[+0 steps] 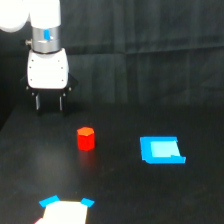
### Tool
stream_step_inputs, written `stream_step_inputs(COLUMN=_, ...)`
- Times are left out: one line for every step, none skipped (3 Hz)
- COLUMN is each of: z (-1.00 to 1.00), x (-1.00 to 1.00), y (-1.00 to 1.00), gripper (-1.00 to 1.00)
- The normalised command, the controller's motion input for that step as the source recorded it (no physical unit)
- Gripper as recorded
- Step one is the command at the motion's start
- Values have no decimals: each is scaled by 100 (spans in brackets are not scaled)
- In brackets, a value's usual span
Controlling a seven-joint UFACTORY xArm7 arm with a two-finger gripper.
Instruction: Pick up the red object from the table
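The small bright red-orange stubby block (86, 138), roughly hexagonal on top, stood upright on the wide, flat, glossy black counter (120, 195), with a faint reflection of itself just below its base. Nothing touched it and nothing enclosed it; it sat bare on the surface. No lettering or label could be made out on its faces.

Toward the exterior view's right of the red block, well apart from it, lay a flat bright blue square piece (161, 150) with a paler centre, resting flat on the counter. It looked like a shallow tile rather than a holder, and nothing lay on it. Nearer the camera than the red block, at the lower edge of the view, sat a pale cream piece with blue corners (66, 207), partly cut off by the frame.

Above and to the exterior view's left of the red block hung the white xArm6 wrist with its black claw (49, 102), clear of the block and holding nothing, its two fingers spread apart. A small blue mark on the grey wrist section was too blurred to read.
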Motion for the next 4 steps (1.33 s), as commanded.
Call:
stream_step_inputs(z=-29, x=100, y=-38, gripper=100)
stream_step_inputs(z=-10, x=99, y=-99, gripper=100)
stream_step_inputs(z=-1, x=68, y=-100, gripper=-33)
stream_step_inputs(z=-11, x=100, y=-100, gripper=7)
